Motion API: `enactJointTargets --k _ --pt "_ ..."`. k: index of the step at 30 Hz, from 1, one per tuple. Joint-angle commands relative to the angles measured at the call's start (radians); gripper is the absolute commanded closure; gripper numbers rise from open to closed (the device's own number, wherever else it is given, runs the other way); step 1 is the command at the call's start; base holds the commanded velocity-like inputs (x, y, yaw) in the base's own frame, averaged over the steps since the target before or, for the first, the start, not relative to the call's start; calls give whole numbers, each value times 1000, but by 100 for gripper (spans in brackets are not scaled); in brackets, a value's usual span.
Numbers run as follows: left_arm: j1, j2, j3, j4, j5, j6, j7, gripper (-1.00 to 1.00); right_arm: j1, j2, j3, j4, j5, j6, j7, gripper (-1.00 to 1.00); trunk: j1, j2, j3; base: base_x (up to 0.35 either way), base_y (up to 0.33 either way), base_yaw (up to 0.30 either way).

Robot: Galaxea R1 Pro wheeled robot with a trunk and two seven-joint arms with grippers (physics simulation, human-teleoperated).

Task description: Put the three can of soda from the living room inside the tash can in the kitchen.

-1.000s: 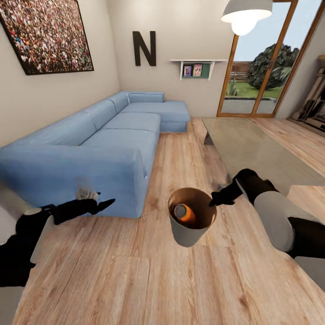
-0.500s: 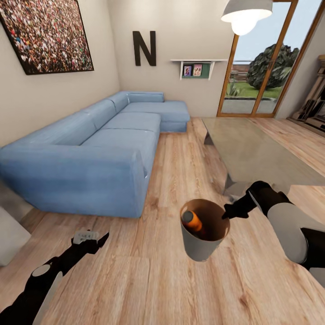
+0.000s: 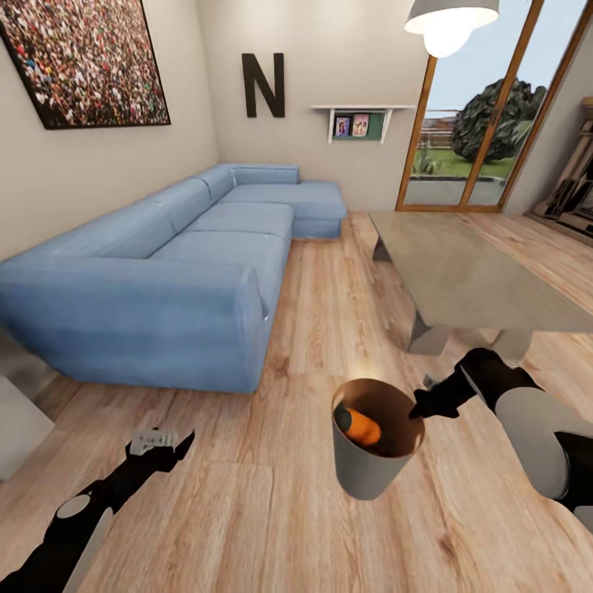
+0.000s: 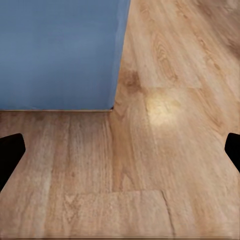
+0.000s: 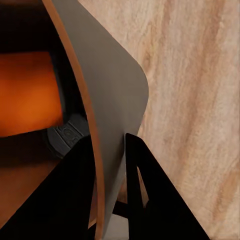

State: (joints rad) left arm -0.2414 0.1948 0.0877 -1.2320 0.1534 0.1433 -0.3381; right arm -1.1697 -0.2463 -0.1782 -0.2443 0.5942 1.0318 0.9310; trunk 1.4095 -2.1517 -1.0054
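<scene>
Since a second ago the left gripper (image 3: 169, 445) has dropped from beside the sofa's (image 3: 165, 280) end down to the lower left of the head view, and the bin (image 3: 375, 449) with the right gripper (image 3: 422, 403) has slid lower and rightward.

At upper left hangs a crowd picture (image 3: 82, 62), with a black letter N (image 3: 263, 86) on the far wall beside it. Below them the blue sofa runs along the left side over the wood floor (image 3: 247, 511). The left gripper hovers over bare floor at lower left, fingers spread and holding nothing; in its wrist view the two fingertips (image 4: 10, 155) sit at opposite edges, with the sofa corner (image 4: 60, 52) and floor (image 4: 150, 165) between them.

At lower centre the grey bin is held off the floor, tilted slightly, with an orange can (image 3: 361, 427) lying inside against the brown wall. The right gripper is pinched on the bin's right rim; its wrist view shows one finger (image 5: 150, 200) outside the grey wall (image 5: 107, 90) and the other inside, with the can (image 5: 30, 92) just beyond. The grey table (image 3: 461, 280) stands at right centre, and glass doors (image 3: 486, 123) fill the upper right below a lamp (image 3: 449, 21).
</scene>
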Motion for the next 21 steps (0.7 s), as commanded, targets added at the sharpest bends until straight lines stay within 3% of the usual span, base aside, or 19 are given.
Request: enactJointTargets --k 1,21 --pt "1 0 0 9 -1 -10 0 -100 5 -3 -13 0 -34 15 6 100 4 -7 -3 0 0 0" --pt "2 0 -1 18 -1 -27 1 -100 15 -7 -12 -1 -33 15 2 100 80 -147 -66 0 0 0"
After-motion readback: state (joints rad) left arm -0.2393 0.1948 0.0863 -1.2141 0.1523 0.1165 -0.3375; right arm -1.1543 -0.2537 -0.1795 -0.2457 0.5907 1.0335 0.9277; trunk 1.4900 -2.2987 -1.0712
